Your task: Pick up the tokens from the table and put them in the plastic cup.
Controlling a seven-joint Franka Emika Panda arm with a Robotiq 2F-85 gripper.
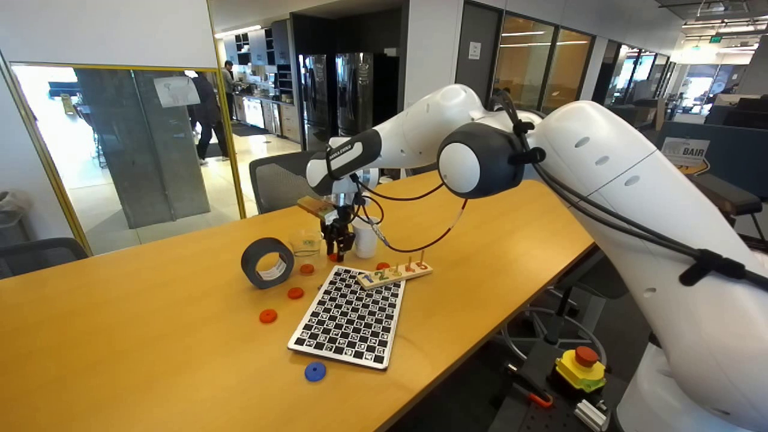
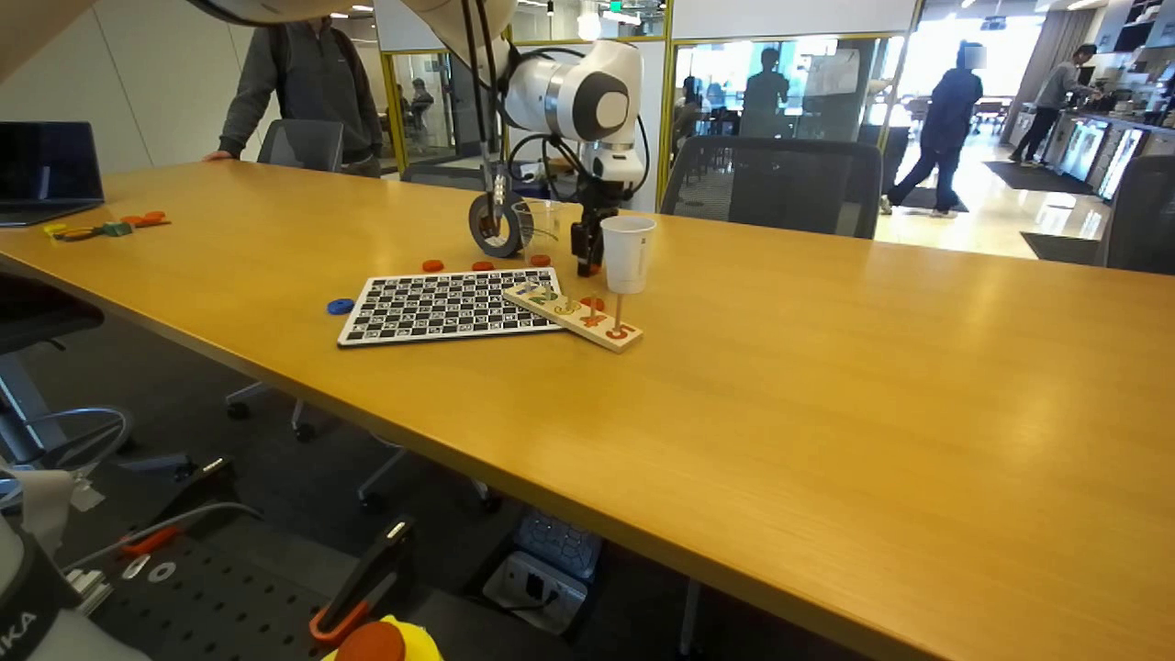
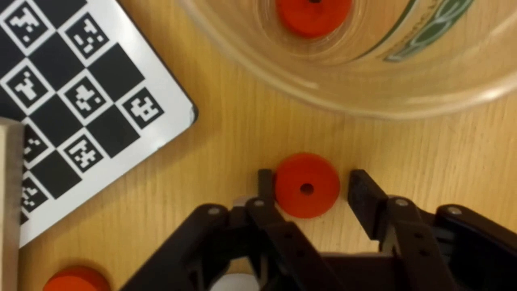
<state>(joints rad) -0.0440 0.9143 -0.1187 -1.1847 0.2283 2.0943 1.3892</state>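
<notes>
The gripper [image 3: 312,186] stands low over the wooden table [image 2: 826,413], its fingers [image 3: 365,198] either side of a red disc [image 3: 307,171] and spread slightly wider than it. One fingertip is at the disc's edge, contact not determinable; at the opposite finger a strip of bare wood shows alongside. The disc lies flat, its centre hole facing up. The clear cup [image 3: 363,87] and white cup [image 2: 629,248] stand upright just beside the gripper, on opposite sides. A second red disc [image 3: 315,20] is visible through the clear cup, at its base. A third red disc [image 1: 295,293] and a fourth red disc [image 1: 268,316] lie flat, apart, near one long side of the checkered board [image 1: 348,324]; a fifth red disc [image 3: 76,281] lies between the white cup and the peg strip [image 1: 403,274]. The peg strip has one end over a corner of the checkered board, pegs upright. A blue disc [image 1: 315,372] lies just beside the board's short side. I note the roll of tape [image 1: 251,264] standing on its edge near the clear cup. In an exterior view, a person [image 2: 312,92] stands at the table's far edge.
</notes>
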